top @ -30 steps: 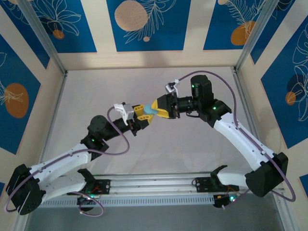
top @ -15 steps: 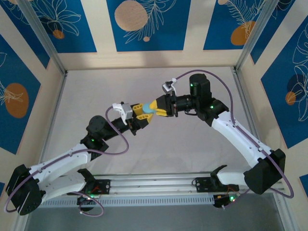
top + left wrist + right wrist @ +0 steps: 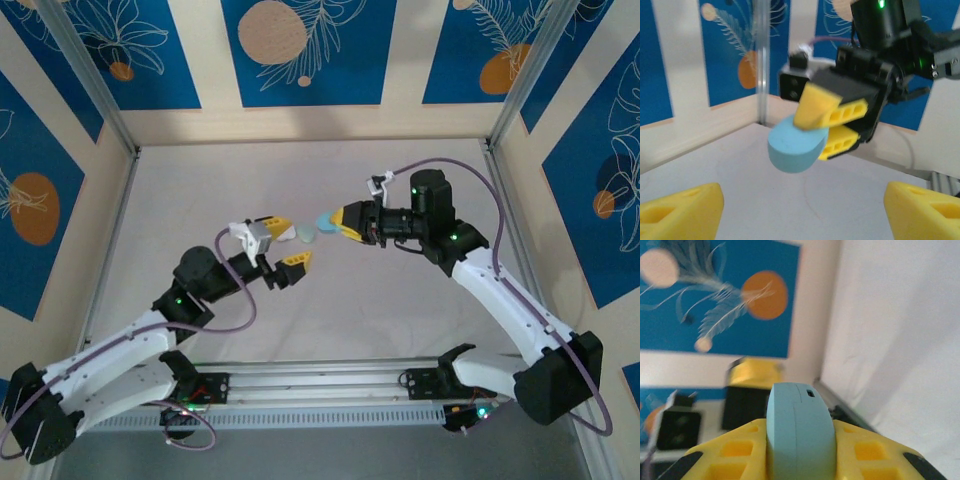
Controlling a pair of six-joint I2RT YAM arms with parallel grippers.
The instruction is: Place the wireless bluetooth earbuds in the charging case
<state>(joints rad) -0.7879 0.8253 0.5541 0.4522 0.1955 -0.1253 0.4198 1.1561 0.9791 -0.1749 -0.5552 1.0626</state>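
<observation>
The left gripper [image 3: 285, 241], raised well above the pale grey worktop [image 3: 200, 190], has its yellow fingers [image 3: 295, 260] spread wide, holding nothing. Just beyond, the right gripper [image 3: 338, 221] pinches a pale teal-blue, rounded plastic charging case [image 3: 322, 221] above the worktop's middle.

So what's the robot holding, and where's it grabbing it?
The right claw pinches a pale blue rounded plastic case by one end. The left claw is open, holding nothing.
</observation>
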